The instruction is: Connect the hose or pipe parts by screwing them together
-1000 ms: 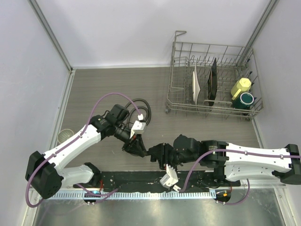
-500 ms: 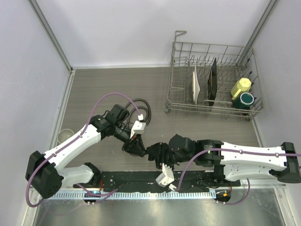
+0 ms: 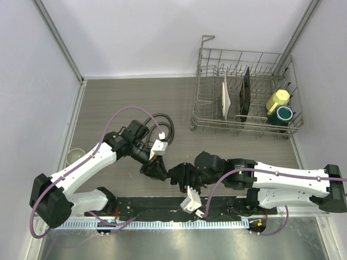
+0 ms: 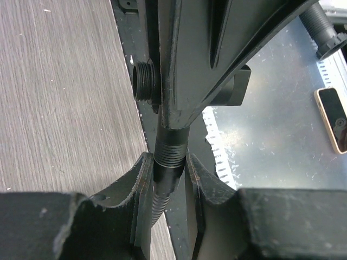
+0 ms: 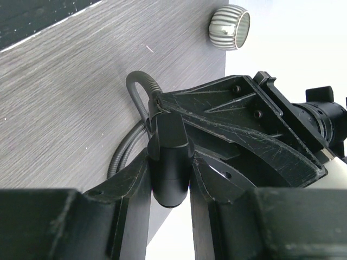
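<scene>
The black ribbed hose (image 3: 165,125) coils on the table behind the left arm. Its threaded end connector (image 4: 169,154) sits between the fingers of my left gripper (image 4: 167,163), which is shut on it. The small black T-shaped fitting (image 5: 169,157) is clamped in my right gripper (image 5: 169,162); one threaded side port (image 4: 143,81) shows in the left wrist view. The fitting sits in line with the connector's tip, end to end; the joint itself is hidden by the right fingers. In the top view the left gripper (image 3: 156,170) and the right gripper (image 3: 177,176) meet tip to tip near the table's front edge.
A wire dish rack (image 3: 244,97) with plates, a yellow cup (image 3: 278,99) and a green cup (image 3: 283,114) stands at the back right. A small ribbed cup (image 3: 75,157) sits by the left wall. A black mat (image 3: 162,208) and metal strip line the near edge.
The right arm has crept a little to the left and its wrist has turned slightly, still holding the fitting. The left arm has stayed put.
</scene>
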Action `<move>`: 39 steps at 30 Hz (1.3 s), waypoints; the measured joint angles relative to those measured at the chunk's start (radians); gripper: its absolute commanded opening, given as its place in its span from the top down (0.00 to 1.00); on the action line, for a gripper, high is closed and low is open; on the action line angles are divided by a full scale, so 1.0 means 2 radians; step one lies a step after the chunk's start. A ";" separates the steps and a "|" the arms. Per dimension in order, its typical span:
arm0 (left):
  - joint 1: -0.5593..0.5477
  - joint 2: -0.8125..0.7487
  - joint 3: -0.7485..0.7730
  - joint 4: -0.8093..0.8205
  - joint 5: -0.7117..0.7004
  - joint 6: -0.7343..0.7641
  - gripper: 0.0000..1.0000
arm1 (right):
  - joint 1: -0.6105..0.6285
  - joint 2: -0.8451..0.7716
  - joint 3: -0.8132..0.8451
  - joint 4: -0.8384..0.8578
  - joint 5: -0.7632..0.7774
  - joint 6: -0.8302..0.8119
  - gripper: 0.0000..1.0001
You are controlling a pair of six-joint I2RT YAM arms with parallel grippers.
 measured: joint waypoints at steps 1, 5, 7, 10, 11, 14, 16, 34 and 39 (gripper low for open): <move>0.000 0.001 0.003 -0.006 -0.001 0.006 1.00 | -0.002 0.001 0.000 0.001 -0.006 0.001 0.99; -0.010 0.004 0.016 -0.042 -0.018 0.035 1.00 | -0.004 0.014 0.008 0.001 -0.022 0.009 0.99; -0.014 0.004 0.016 -0.050 -0.028 0.043 1.00 | -0.005 0.021 0.008 0.002 -0.027 0.011 0.99; -0.018 0.004 0.016 -0.057 -0.045 0.047 1.00 | -0.004 0.033 0.009 0.008 -0.028 0.014 0.99; -0.018 0.003 0.016 -0.059 -0.051 0.047 1.00 | -0.004 0.038 0.009 0.010 -0.027 0.015 0.99; -0.018 0.001 0.016 -0.061 -0.068 0.046 1.00 | -0.004 0.048 0.011 0.017 -0.023 0.030 0.99; -0.018 -0.002 0.016 -0.060 -0.073 0.043 1.00 | -0.004 0.050 0.011 0.021 -0.018 0.041 0.99; -0.018 -0.035 0.004 -0.032 -0.107 0.015 1.00 | -0.004 0.063 0.024 0.050 0.020 0.279 0.99; -0.018 -0.049 -0.005 -0.016 -0.115 0.003 1.00 | -0.004 0.063 0.024 0.064 0.036 0.366 0.99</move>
